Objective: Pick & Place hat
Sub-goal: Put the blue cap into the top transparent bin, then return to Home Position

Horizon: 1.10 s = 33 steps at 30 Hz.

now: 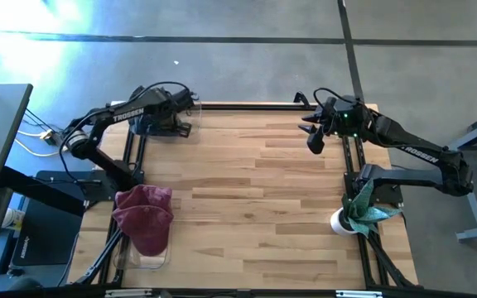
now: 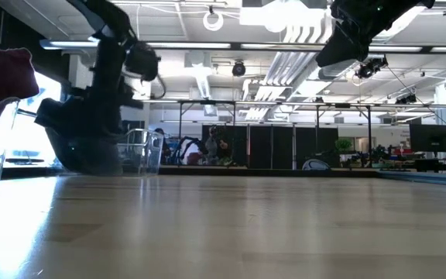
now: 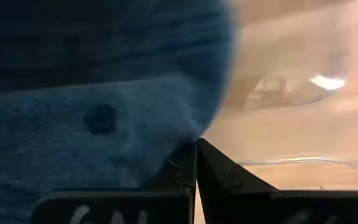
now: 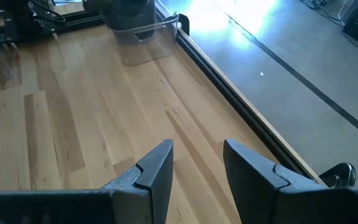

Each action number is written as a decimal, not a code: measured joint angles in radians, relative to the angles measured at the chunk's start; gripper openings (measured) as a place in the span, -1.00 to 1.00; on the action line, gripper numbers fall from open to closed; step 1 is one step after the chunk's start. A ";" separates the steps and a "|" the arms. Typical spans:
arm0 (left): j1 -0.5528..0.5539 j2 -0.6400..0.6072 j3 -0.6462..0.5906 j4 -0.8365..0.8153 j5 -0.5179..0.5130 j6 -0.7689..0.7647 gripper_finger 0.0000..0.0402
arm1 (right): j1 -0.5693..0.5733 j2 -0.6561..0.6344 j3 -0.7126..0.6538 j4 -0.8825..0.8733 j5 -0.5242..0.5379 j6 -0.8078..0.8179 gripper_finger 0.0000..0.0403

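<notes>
Your left pincer (image 3: pixel 196 163) is pinched shut on the blue hat (image 3: pixel 98 112) at the table's (image 1: pixel 255 190) far left corner, over a clear bin (image 4: pixel 145 34). Release remains. Your right pincer (image 4: pixel 197 165) waits, parted and empty, far right.

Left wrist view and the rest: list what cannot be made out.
Left wrist view: blurred blue fabric fills the left of the frame; whether the left end effector grips it is unclear.
High view: the left arm covers the clear bin contents.
Low view: the edge cuts off the maroon hat.
Right wrist view: the right end effector, open, is cut off below.
</notes>
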State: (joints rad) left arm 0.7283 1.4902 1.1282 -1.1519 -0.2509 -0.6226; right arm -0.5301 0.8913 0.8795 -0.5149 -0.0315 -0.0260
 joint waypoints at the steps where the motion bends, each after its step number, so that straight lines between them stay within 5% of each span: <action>1: 0.015 0.003 -0.011 -0.013 0.002 0.009 -1.00 | 0.000 0.000 0.000 0.000 0.000 0.000 -0.32; 13: -0.043 -0.141 0.218 -0.072 0.041 0.161 -1.00 | -0.017 -0.017 0.063 0.015 -0.125 0.050 -0.35; 22: -0.081 -0.311 0.252 0.094 0.066 0.278 -1.00 | -0.243 -0.156 -0.010 0.095 -0.598 0.136 -0.96; 27: -0.081 -0.342 0.249 0.113 0.059 0.278 -1.00 | -0.263 -0.305 -0.162 0.248 -0.568 0.354 -0.98; 33: -0.081 -0.342 0.248 0.107 0.058 0.289 -1.00 | -0.132 -0.518 -0.374 0.352 -0.371 0.591 -0.99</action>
State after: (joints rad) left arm 0.6472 1.1485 1.3766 -1.0444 -0.1928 -0.3334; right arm -0.6622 0.3737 0.5058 -0.1624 -0.4025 0.5649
